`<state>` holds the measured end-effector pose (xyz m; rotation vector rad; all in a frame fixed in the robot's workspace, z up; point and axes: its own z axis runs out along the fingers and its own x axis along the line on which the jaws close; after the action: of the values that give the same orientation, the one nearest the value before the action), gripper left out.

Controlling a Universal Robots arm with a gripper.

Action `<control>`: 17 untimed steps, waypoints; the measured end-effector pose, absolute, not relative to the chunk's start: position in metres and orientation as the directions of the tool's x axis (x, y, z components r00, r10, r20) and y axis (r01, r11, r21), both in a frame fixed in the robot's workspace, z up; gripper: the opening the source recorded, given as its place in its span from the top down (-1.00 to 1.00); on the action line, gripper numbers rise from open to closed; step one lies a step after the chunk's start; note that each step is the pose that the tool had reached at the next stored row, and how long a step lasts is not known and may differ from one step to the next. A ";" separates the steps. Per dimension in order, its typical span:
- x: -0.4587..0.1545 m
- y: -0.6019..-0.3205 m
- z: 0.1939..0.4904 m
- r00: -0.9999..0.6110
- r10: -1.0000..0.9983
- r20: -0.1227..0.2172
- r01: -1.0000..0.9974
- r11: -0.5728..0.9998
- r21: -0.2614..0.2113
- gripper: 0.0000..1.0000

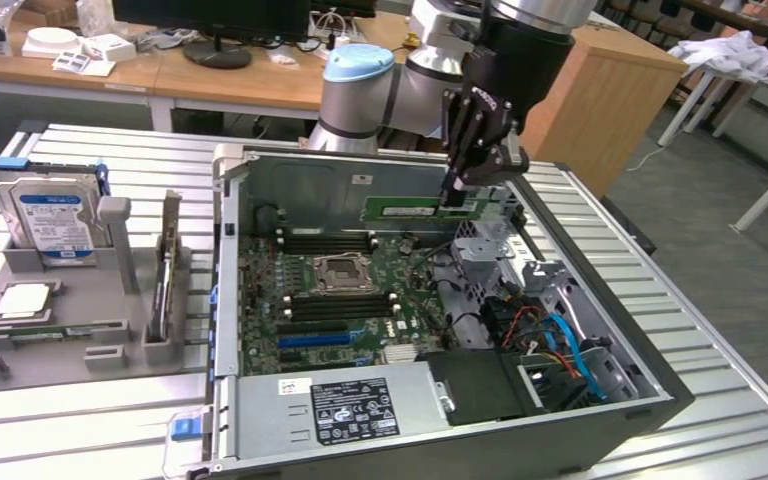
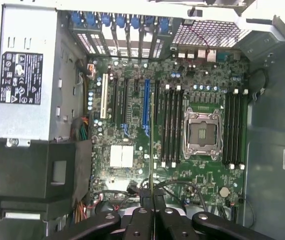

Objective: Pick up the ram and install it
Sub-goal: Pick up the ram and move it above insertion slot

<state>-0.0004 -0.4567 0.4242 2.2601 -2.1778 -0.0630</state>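
Note:
My gripper (image 1: pixel 455 199) hangs over the open computer case (image 1: pixel 651 385), shut on the ram between its middle and one end. The ram is a thin green stick held level above the motherboard (image 1: pixel 357 300), sticking out mostly toward the exterior view's left. In the wrist view the ram (image 2: pixel 151 145) shows edge-on as a thin line running out from my gripper (image 2: pixel 152 199). That line lies just beside the nearer bank of black memory slots (image 2: pixel 171 127). A second bank (image 2: pixel 234 127) sits past the processor socket (image 2: pixel 201 134).
A grey holder (image 1: pixel 37 345) at the exterior view's left carries a blue-labelled hard drive (image 1: pixel 48 215) and other parts. Inside the case are the power supply (image 1: pixel 344 410), blue and orange cables (image 1: pixel 564 345) and the metal walls.

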 end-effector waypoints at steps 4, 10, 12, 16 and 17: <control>-0.005 -0.457 0.424 0.017 -0.999 -0.027 -0.999 -0.018 0.030 0.76; -0.009 -0.457 0.424 -0.008 -1.000 -0.027 -1.000 0.007 0.029 0.76; -0.012 -0.456 0.424 -0.008 -1.000 -0.027 -1.000 0.007 0.029 0.76; -0.022 -0.456 0.424 -0.008 -1.000 -0.027 -1.000 0.007 0.029 0.76; -0.025 -0.456 0.424 -0.008 -1.000 -0.027 -1.000 0.007 0.029 0.76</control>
<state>-0.0249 -0.4563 0.4238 2.2115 -2.2285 -0.0631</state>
